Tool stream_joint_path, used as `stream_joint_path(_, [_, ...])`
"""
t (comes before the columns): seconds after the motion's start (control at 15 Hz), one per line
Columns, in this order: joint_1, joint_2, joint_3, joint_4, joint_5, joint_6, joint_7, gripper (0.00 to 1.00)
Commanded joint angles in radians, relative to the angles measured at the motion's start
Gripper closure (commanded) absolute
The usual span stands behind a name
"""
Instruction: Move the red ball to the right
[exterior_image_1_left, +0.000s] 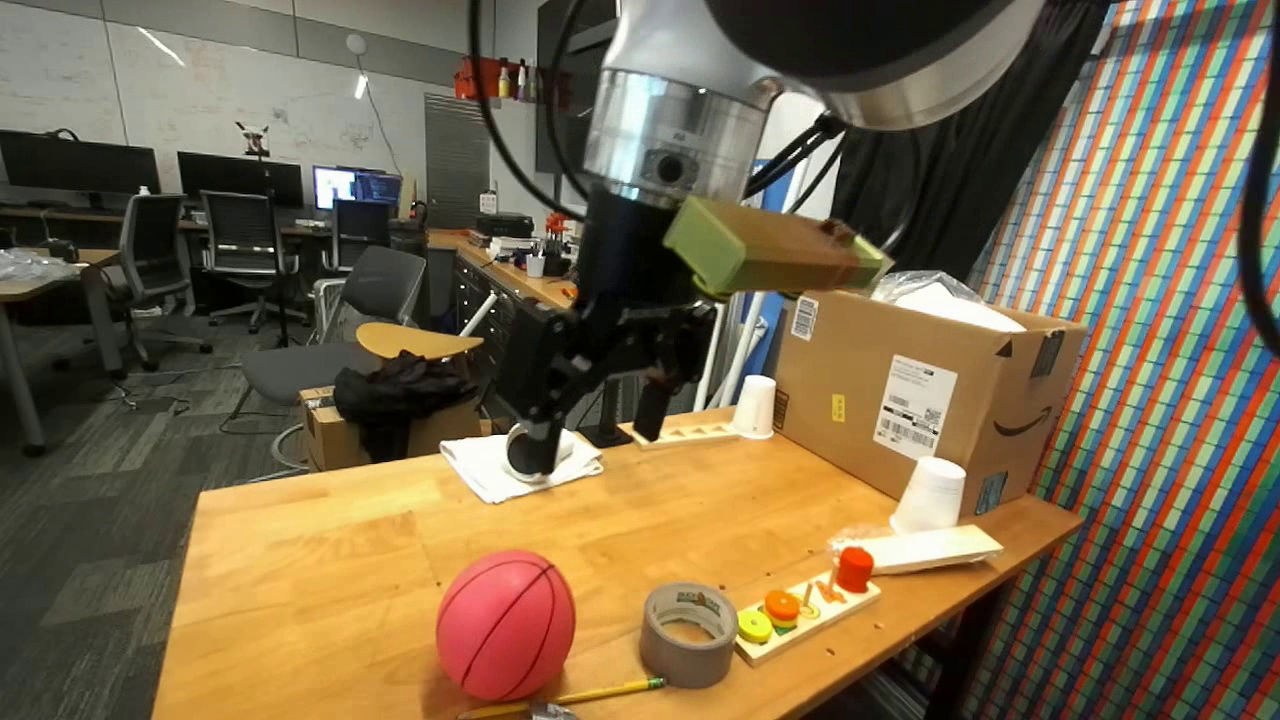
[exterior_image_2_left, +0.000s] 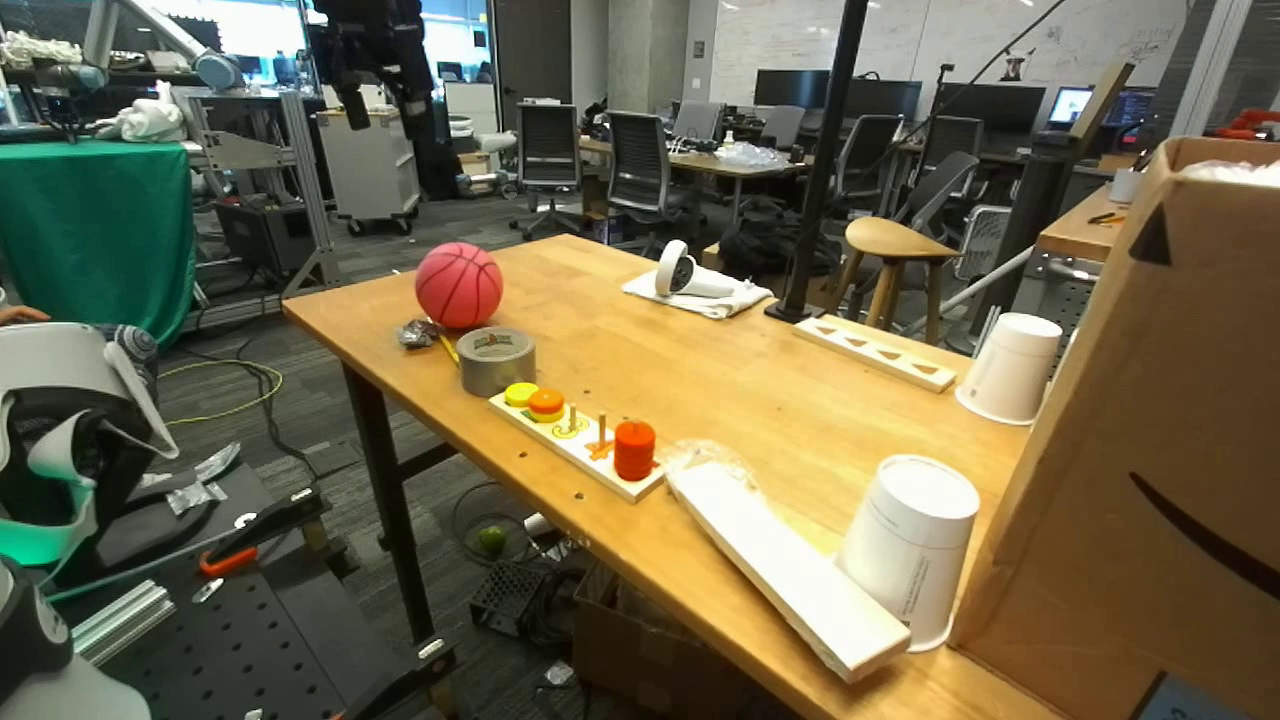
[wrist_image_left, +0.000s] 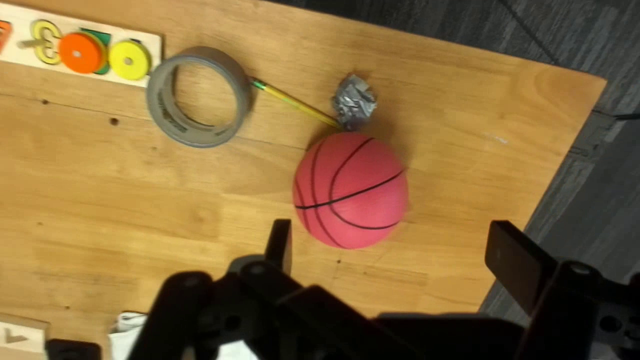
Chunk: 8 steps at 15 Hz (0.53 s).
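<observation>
The red ball (exterior_image_1_left: 506, 625) is pinkish-red with black basketball seams. It rests on the wooden table (exterior_image_1_left: 330, 540) next to the tape roll. It also shows near the table's corner in an exterior view (exterior_image_2_left: 459, 285) and in the middle of the wrist view (wrist_image_left: 351, 192). My gripper (exterior_image_1_left: 595, 448) is open and empty, well above the table and apart from the ball. In the wrist view its two fingers (wrist_image_left: 390, 231) stand wide apart, with the ball beyond them and nearer the left finger. Part of the gripper also shows high up in an exterior view (exterior_image_2_left: 385, 110).
A grey tape roll (exterior_image_1_left: 688, 635), a pencil (wrist_image_left: 297, 102) and crumpled foil (wrist_image_left: 354, 100) lie close to the ball. A wooden peg toy (exterior_image_2_left: 580, 440) lies past the tape. White cups (exterior_image_2_left: 910, 550), a cardboard box (exterior_image_1_left: 920, 400) and a white controller on cloth (exterior_image_2_left: 690, 280) stand farther off.
</observation>
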Motion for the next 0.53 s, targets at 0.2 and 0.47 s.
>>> stream_joint_path(0.2, [0.136, 0.308, 0.024, 0.197, 0.146, 0.100, -0.166, 0.00])
stream_joint_path(0.47, [0.166, 0.462, 0.038, 0.311, 0.246, 0.081, -0.350, 0.00])
